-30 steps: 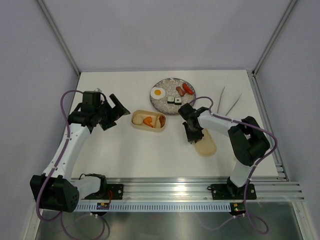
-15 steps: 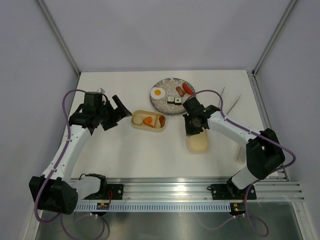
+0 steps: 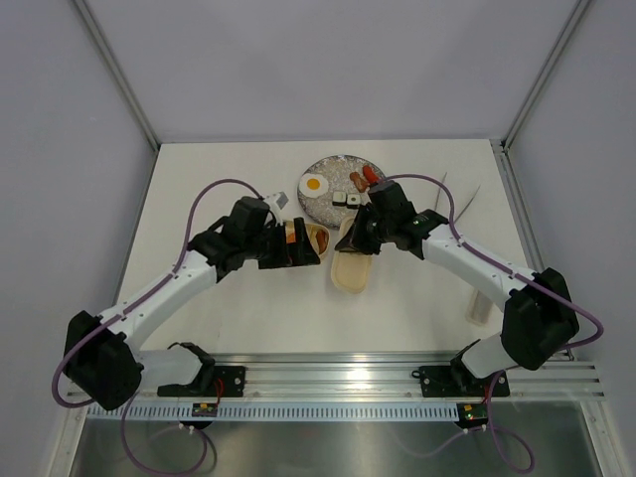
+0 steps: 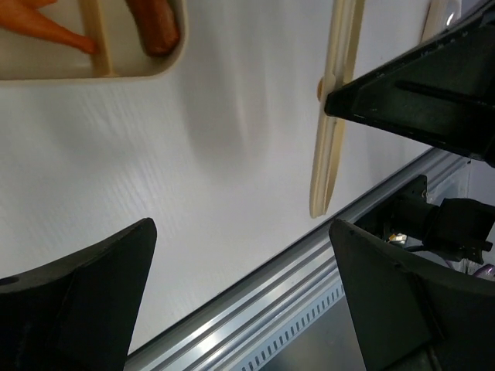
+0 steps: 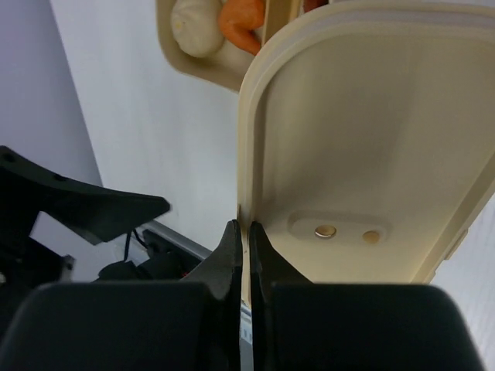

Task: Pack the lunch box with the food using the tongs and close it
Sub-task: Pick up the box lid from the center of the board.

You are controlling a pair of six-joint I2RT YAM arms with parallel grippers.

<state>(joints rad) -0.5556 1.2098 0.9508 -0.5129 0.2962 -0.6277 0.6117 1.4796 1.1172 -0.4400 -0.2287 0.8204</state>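
Cream plastic, thin and stiff: the lid (image 5: 371, 154) looks light and slippery (best pinched at its rim). The right tool (image 5: 241, 239) is clamped tight on that rim, holding the lid on edge just right of the lunch box (image 4: 124, 74). The left tool (image 4: 244, 309) gapes wide and empty over the desk (image 3: 229, 169).

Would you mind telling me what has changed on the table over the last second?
The right gripper closed on the edge of the cream lid and carried it left, so it is now held tilted beside the lunch box. The open left gripper swung right to hover by the lunch box. The lunch box, the silver plate and the tongs stayed put.
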